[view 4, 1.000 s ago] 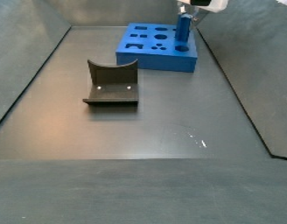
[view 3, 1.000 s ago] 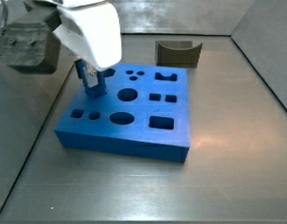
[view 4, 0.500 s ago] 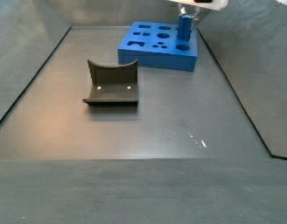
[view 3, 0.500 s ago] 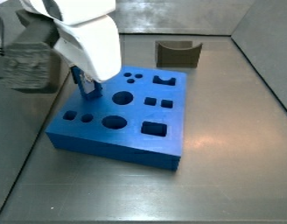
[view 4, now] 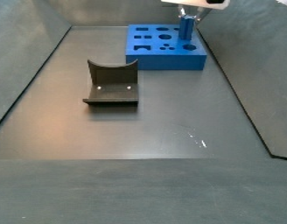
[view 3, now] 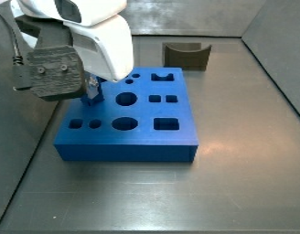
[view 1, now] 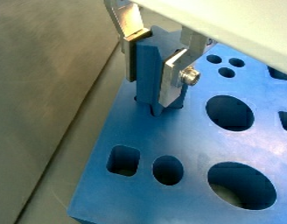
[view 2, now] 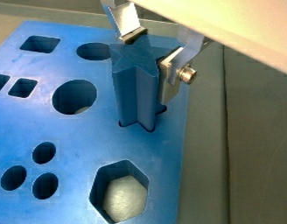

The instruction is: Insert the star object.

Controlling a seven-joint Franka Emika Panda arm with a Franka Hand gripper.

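The star object [view 2: 134, 87] is a slim blue peg with a star cross-section, standing upright. My gripper [view 2: 152, 57] is shut on its upper part, one silver finger on each side. Its lower end sits in the star-shaped hole midway along one edge of the wide blue block [view 2: 76, 140]. Both wrist views show this; the peg [view 1: 143, 79] enters the block [view 1: 192, 131] below my gripper [view 1: 156, 61]. In a side view my gripper [view 3: 91, 90] is low over the block [view 3: 128, 137]. In a side view the peg [view 4: 187, 32] stands at the block's [view 4: 157, 54] right edge.
A dark olive curved piece [view 4: 111, 83] stands on the floor apart from the block, also in a side view [view 3: 186, 55]. The block has several other shaped holes. Grey metal walls close in the floor near the block.
The blue block has turned and shifted on the floor with the peg in it, now lying squarer. My gripper has come down lower, still shut on the peg.
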